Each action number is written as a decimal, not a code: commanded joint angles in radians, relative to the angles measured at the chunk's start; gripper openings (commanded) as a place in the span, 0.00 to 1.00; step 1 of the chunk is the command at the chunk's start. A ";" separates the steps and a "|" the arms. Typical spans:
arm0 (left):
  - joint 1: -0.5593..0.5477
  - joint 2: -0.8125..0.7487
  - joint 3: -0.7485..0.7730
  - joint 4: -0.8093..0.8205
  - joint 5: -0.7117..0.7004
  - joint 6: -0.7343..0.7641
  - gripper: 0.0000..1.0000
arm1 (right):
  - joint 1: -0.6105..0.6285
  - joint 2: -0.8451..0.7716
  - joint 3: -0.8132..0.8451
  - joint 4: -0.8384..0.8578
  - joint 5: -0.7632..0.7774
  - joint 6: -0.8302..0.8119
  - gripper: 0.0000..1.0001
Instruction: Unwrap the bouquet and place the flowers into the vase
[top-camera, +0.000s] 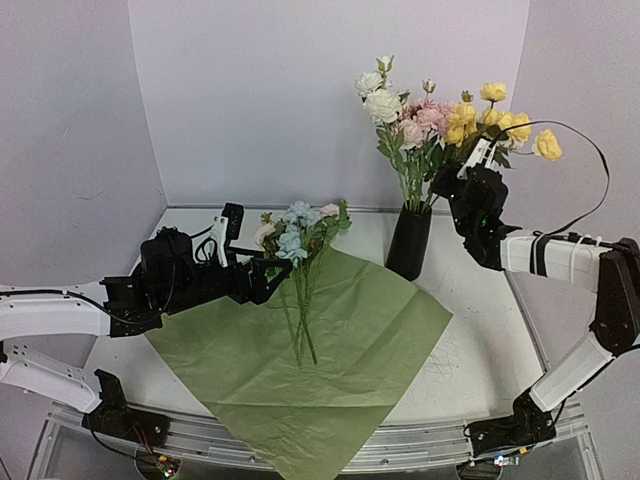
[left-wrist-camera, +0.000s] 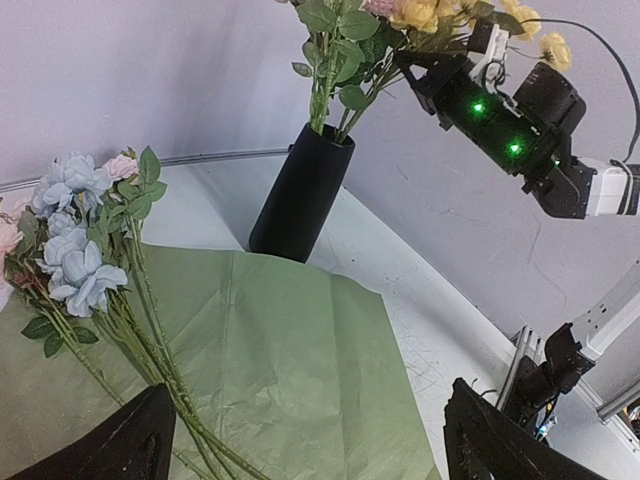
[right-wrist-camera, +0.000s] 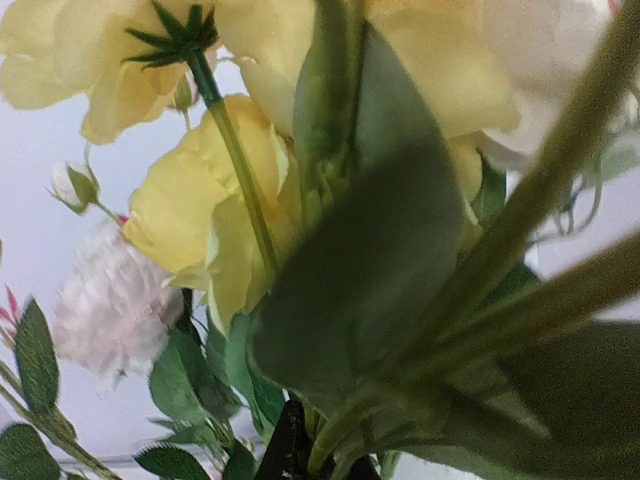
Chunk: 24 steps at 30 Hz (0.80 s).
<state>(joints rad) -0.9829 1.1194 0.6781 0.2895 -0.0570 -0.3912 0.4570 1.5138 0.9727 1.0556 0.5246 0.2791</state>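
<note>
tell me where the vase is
In the top view the vase stands right of centre, at the green paper's far edge, below and left of the right claw.

Soft, diffuse light is filling the overhead view evenly, leaving only faint shadows beside the vase (top-camera: 409, 240) at centre right. In the right wrist view, yellow blooms (right-wrist-camera: 220, 210) and leaves (right-wrist-camera: 370, 280) are crowding the lens and blurring heavily. The left wrist view is rendering sharp detail throughout.

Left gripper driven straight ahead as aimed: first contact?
Probably the flowers, their stems lying on the green paper just ahead of the open left gripper; depth is unclear.
</note>
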 joint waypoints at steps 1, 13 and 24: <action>0.001 -0.010 0.011 0.037 -0.019 0.016 0.95 | 0.000 0.018 -0.055 -0.024 0.029 0.044 0.02; 0.001 0.007 0.014 0.039 -0.010 0.010 0.95 | -0.001 -0.045 -0.018 -0.028 -0.045 -0.055 0.03; 0.001 -0.004 0.012 0.037 -0.010 0.014 0.95 | -0.001 0.039 -0.074 -0.031 0.017 0.050 0.09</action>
<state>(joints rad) -0.9829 1.1271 0.6781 0.2893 -0.0566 -0.3915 0.4568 1.5301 0.9105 0.9893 0.4864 0.2762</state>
